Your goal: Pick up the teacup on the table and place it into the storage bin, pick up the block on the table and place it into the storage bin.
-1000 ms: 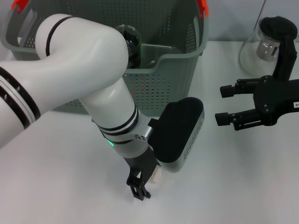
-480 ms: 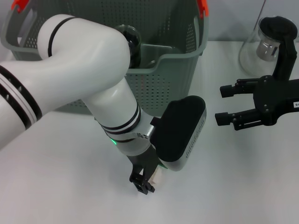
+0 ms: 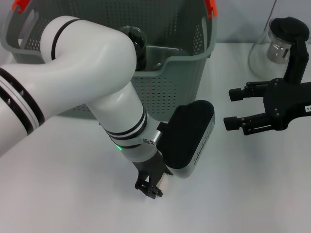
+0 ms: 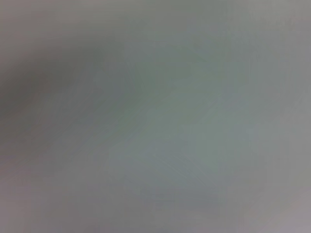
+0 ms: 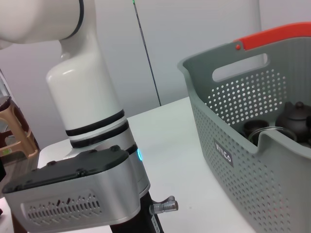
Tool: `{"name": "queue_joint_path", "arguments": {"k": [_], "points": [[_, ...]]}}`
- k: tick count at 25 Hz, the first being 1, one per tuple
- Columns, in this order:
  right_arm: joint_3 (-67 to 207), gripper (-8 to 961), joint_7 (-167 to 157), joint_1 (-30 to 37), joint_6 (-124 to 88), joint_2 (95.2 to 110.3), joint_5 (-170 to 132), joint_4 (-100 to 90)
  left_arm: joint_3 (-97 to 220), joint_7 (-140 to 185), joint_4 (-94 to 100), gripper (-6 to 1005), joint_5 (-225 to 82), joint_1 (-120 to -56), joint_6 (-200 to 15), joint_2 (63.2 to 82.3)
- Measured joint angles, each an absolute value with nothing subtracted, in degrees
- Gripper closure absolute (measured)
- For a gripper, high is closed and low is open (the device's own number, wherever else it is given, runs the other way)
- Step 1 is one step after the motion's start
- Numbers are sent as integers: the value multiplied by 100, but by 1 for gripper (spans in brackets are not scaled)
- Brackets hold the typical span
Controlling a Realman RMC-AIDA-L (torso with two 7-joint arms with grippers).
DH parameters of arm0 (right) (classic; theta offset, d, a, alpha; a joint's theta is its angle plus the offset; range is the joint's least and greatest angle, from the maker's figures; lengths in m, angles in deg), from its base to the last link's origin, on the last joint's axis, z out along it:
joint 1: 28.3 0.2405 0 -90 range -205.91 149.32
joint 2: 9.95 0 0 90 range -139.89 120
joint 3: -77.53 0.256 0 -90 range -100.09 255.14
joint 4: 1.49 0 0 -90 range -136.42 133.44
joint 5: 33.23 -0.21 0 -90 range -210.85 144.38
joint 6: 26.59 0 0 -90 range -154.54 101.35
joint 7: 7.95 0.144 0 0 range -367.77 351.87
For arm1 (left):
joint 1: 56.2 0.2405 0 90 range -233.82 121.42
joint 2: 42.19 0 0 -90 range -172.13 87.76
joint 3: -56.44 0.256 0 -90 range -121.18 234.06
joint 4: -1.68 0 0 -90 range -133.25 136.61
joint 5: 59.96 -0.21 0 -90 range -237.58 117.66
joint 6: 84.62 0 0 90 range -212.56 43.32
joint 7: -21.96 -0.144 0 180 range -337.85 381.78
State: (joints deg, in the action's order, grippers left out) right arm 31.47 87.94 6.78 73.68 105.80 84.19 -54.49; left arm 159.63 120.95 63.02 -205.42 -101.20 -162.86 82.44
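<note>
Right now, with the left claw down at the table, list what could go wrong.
1. The left claw sits over a small pale object, barely visible, so a poor grip could go unseen.
2. The left wrist view shows nothing usable.
3. Lifting toward the storage bin, the bulky left arm could knock its near wall.

Glass pitcher (image 3: 274, 48) w/ black handle stands on white table (image 3: 58, 184), far right; brown stool (image 5: 14, 128) off the table's left end.

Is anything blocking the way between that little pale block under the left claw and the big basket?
Nothing visible on the table between them. The left gripper is down at the block, and the storage bin stands just behind; only its own front wall must be cleared.
</note>
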Motion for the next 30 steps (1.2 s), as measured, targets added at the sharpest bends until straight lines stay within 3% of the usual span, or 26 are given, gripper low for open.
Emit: {"name": "queue_joint_path", "arguments": {"k": [4,30], "points": [[3147,42,8794,677,7368,10580,8419,-5449,15963,12097,6302,469,-20542,-10120,-16301,8244],[3147,41,8794,653,7369,10580,8419,-5449,15983,12193,6303,580,-20559,-10133,-16327,8235]]}}
